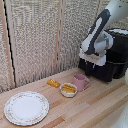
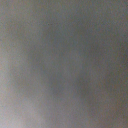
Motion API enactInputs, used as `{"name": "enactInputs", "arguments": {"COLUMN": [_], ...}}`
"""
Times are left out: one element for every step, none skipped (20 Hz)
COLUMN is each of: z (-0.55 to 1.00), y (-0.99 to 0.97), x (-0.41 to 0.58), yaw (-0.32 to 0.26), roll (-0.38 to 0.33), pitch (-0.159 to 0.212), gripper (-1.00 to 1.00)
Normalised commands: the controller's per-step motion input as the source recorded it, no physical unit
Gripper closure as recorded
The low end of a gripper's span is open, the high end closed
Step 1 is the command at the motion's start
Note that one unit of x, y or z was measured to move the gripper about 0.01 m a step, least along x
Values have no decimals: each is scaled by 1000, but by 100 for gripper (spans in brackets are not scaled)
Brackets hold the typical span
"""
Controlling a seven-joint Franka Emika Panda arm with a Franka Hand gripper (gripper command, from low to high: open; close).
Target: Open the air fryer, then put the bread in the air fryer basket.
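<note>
The table is pale wood and runs in front of a woven reed wall. The arm, white and bulky, comes down from the exterior view's upper right and ends in a flat wrist block just in front of the fryer. The fryer is a black box with rounded top edges, standing at the table's far right corner. Its front face is mostly covered by the wrist block, so I cannot make out the handle or whether the basket is pulled out.

The gripper hangs under the wrist block, close against the fryer's front; its fingers are too small and dark against the black to tell whether they are apart, together or clamped on something.

A white plate with a patterned rim lies at the near left corner. A pink mug stands near the table's middle, just in front of the fryer. A small white bowl with yellow food touches or nearly touches the mug. The bread, a flat golden-orange piece, lies near the far edge, just beside the bowl.

The wrist view is a uniform grey blur
</note>
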Motion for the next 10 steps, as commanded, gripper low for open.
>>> {"name": "enactInputs", "arguments": {"z": [-6, -29, -43, -63, -106, -126, -217, -309, -371, -406], "y": [811, 809, 809, 806, 806, 803, 800, 791, 789, 780], "x": [46, 46, 49, 46, 43, 37, 20, 37, 40, 26], "yaw": [-111, -111, -111, -111, -110, -108, -97, -69, -71, -73], "roll": [-80, -86, -86, -89, -97, -102, -125, -152, -159, -165], "pitch": [11, 12, 9, 10, 18, 23, 47, 52, 61, 65], "gripper": [100, 100, 100, 100, 100, 100, 100, 100, 100, 100]}}
